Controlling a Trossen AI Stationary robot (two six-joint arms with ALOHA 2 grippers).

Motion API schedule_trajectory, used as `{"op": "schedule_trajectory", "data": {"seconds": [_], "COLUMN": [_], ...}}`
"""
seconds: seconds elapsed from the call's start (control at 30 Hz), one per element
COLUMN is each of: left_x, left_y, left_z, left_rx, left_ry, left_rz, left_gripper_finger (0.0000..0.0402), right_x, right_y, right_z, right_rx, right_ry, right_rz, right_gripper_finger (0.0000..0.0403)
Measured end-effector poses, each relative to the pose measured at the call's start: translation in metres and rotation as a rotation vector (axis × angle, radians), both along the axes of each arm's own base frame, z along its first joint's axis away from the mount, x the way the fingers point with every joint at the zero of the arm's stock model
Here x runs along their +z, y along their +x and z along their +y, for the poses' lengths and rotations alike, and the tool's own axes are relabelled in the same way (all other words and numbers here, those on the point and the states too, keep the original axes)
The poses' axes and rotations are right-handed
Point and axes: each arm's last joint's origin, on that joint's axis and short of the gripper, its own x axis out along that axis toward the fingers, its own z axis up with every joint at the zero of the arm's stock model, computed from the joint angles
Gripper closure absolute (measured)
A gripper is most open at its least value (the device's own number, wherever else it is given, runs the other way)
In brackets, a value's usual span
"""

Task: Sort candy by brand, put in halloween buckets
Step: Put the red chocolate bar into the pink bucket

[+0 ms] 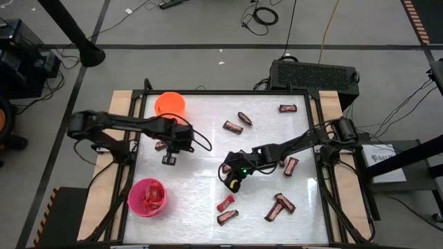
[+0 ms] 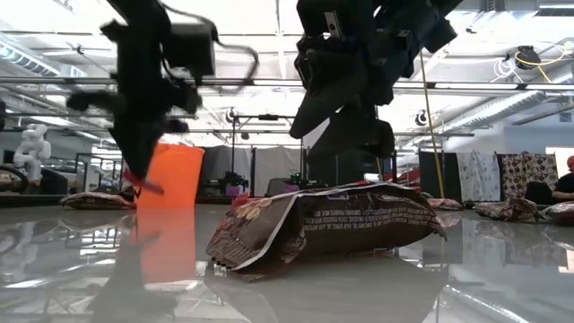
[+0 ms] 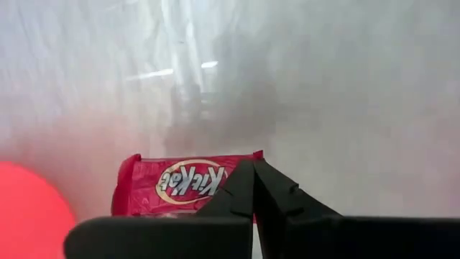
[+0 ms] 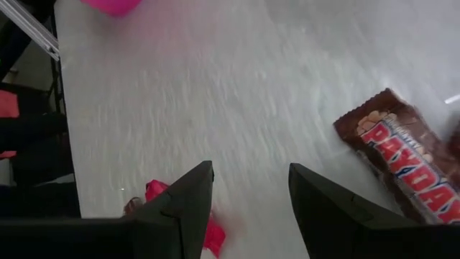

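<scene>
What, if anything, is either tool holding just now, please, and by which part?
The left tool is shut on one end of a red KitKat; the right tool is open and empty.

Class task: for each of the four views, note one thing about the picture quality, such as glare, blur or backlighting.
High view: glare whitens the table. Low view: arms are backlit silhouettes; the glossy top mirrors the orange bucket. Left wrist view: hazy table, red wrapper readable. Right wrist view: motion-streaked table, brown bar soft.
</scene>
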Motion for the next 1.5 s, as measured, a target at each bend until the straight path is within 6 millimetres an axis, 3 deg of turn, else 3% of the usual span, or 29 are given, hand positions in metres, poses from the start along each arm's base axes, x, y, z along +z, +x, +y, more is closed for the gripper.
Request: {"op": "schedule_trajectory", "data": {"seconds": [0.2, 0.4, 0.6, 0.8, 1.2, 1.33, 1.5], "left_x": [0.05, 0.081, 0.095, 0.095, 0.095, 0.094, 0.081], "left_y": [-0.027, -0.059, -0.087, -0.099, -0.095, -0.076, -0.034], "left_z": [-0.023, -0.056, -0.091, -0.113, -0.114, -0.107, -0.093], "left_rx": [0.091, 0.158, 0.136, 0.079, 0.009, 0.018, -0.028], "left_ry": [-0.266, -0.594, -0.71, -0.647, -0.426, -0.227, -0.105], "left_rz": [-0.157, -0.18, -0.101, -0.08, -0.288, -0.46, -0.521], "left_gripper_finger": [0.04, 0.0401, 0.0401, 0.0401, 0.0401, 0.0401, 0.0401], "right_x": [0.0, 0.0, 0.002, 0.004, 0.004, 0.004, 0.004], "right_y": [0.001, 0.002, 0.003, 0.005, 0.003, 0.002, 0.002], "right_z": [-0.006, -0.012, -0.009, -0.007, 0.006, 0.008, 0.009], "right_rx": [0.005, 0.001, 0.052, 0.156, 0.252, 0.224, 0.181], "right_ry": [-0.018, -0.03, -0.052, -0.106, -0.137, -0.11, -0.067], "right_rz": [-0.009, -0.015, -0.045, -0.104, -0.122, -0.112, -0.095], "right_gripper_finger": [0.0227, 0.0227, 0.0227, 0.0227, 0.0227, 0.0227, 0.0227]}}
